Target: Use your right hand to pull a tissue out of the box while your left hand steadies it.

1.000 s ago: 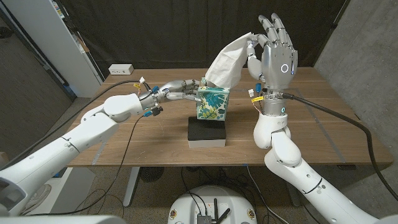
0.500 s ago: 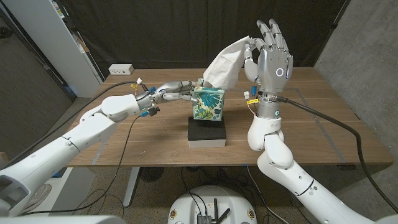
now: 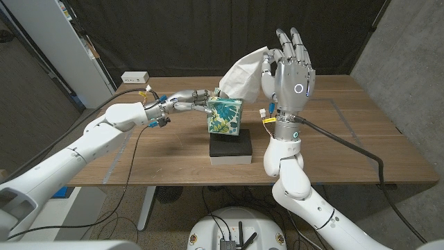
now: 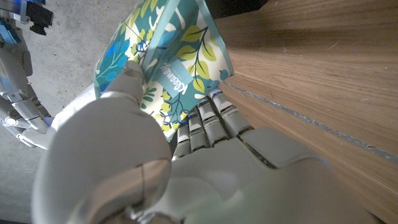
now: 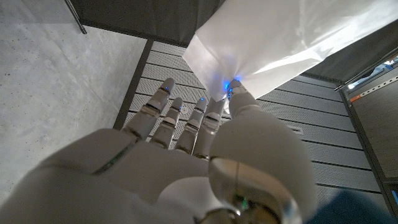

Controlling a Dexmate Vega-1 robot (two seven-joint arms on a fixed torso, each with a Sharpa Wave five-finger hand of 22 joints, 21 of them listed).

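Pulling is mostly done: tissue (image 3: pixel 243 69) stretched up out of the tissue box (image 3: pixel 225 116), lower end not yet free of the slot, I'd judge. Right hand (image 3: pixel 288 66) raised above and beside the box, fingers upright, pinching the tissue's top corner. Left hand (image 3: pixel 191 101) grips the box's side; box is held up off the black block (image 3: pixel 230 149).

Teal leaf-print box (image 3: pixel 225 115), white tissue (image 3: pixel 243 70), black block (image 3: pixel 230 148).
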